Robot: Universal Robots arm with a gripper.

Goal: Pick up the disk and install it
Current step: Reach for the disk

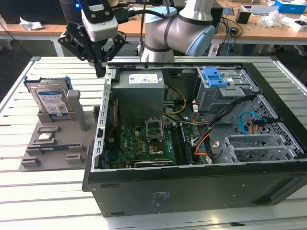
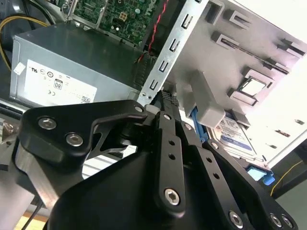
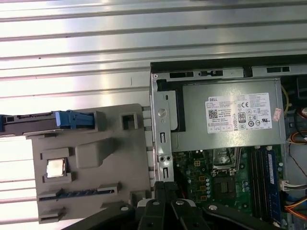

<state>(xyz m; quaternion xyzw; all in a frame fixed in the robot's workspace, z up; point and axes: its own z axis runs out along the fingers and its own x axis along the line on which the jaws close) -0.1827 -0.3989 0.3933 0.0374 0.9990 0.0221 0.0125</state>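
The disk, a silver hard drive with a blue-and-white label and a blue carrier frame, stands upright in a slot of the grey holder at the exterior view's left. It appears edge-on in the first wrist view and behind a grey post in the second wrist view. My gripper hangs above the computer case's left wall, to the right of the disk and apart from it. Its black fingers lie together with nothing between them; their tips sit over the case's edge.
The open computer case holds a grey power-supply box, a motherboard and a grey drive cage with a blue latch. The grey holder also carries a small chip. Slatted metal table all around.
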